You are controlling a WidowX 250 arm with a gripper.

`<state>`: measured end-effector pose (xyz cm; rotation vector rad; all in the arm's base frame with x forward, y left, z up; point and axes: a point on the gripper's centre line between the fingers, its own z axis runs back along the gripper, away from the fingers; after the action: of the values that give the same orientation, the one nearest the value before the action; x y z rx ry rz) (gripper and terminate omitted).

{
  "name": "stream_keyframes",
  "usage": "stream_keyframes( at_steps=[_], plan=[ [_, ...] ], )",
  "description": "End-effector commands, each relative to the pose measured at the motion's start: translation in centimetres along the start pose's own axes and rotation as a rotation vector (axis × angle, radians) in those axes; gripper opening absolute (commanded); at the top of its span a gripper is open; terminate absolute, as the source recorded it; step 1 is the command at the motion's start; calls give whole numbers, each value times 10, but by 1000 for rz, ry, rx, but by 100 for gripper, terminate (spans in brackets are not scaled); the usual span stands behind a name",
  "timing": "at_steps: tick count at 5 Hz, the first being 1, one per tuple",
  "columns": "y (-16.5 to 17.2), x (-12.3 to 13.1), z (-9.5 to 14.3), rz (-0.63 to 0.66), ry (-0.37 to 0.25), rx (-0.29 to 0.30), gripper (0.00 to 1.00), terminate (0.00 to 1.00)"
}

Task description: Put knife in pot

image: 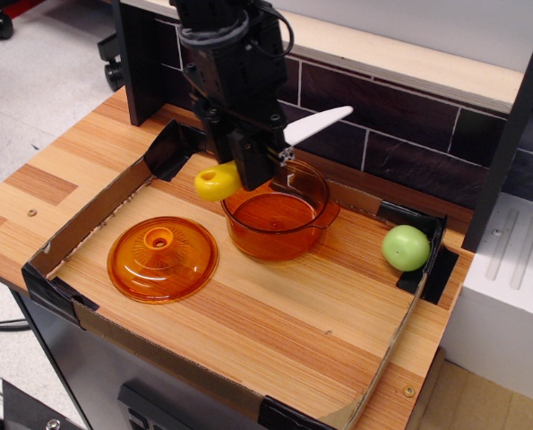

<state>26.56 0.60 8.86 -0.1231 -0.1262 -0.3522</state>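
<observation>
Nearest, a flat orange see-through lid (pixel 162 259) lies on the wooden tray (pixel 275 345), below-left of the claw (pixel 259 166). The round clear orange pot (pixel 277 215) sits directly under the claw, which is clamped on the plastic knife (pixel 270 152): chunky yellow handle to its left, smooth white blade angling up to its right, above the pot.

Yellow-handled knife (pixel 248 159) held tilted above empty orange pot (pixel 279 215).

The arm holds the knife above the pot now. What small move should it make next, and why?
Probably lower the knife a little before letting go. The gripper holds it crosswise above the back rim of the pot, with the yellow handle sticking out past the rim, so a drop from here might miss.
</observation>
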Motion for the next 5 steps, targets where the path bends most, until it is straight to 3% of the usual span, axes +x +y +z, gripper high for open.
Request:
stream_keyframes(
  at_steps=[1,3,5],
  plan=[
    [11,11,10,-15,-51,17,0,0],
    [12,12,-17,-150,-91,89,0,0],
    [14,32,-35,-102,-88,127,0,0]
  ],
)
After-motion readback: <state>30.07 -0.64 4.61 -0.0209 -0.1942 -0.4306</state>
